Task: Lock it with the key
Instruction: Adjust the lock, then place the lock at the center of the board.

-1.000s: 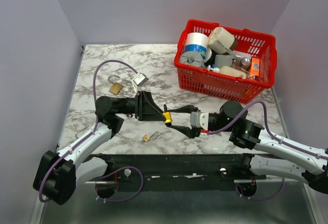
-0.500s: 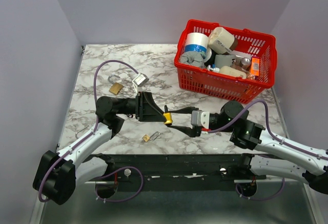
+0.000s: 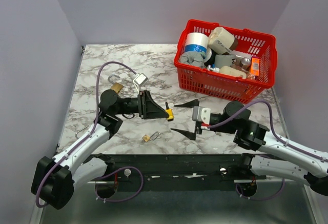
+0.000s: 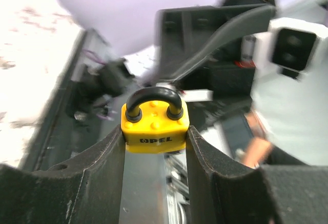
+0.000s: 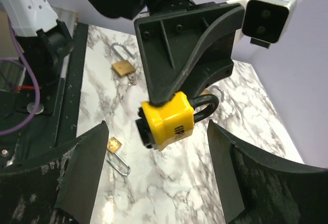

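Across one marbled bench (image 3: 154, 62), beside one red basket (image 3: 220, 84) crammed with oddments, we find two arms meeting nose to nose. The left fingers (image 4: 97, 178) are clenched on the sides of a yellow padlock (image 4: 155, 129), holding it clear of the bench. The right fingers (image 5: 77, 172) stand released, spread wide to either side of it and grasping nothing. We count four padlocks: the yellow one aloft, an open brass padlock (image 3: 116, 87) at the far left, another mostly hidden by the left arm, and a small brass padlock (image 3: 146, 138) lying near the arm bases. A dark stub (image 5: 145, 131) opposite the yellow lock's black shackle may be the key, though the view is too poor to swear to it. The hazard, as we judge it: the pinch looks shallow, so an off-centre squeeze or twist from the right could lever the lock loose and drop it.
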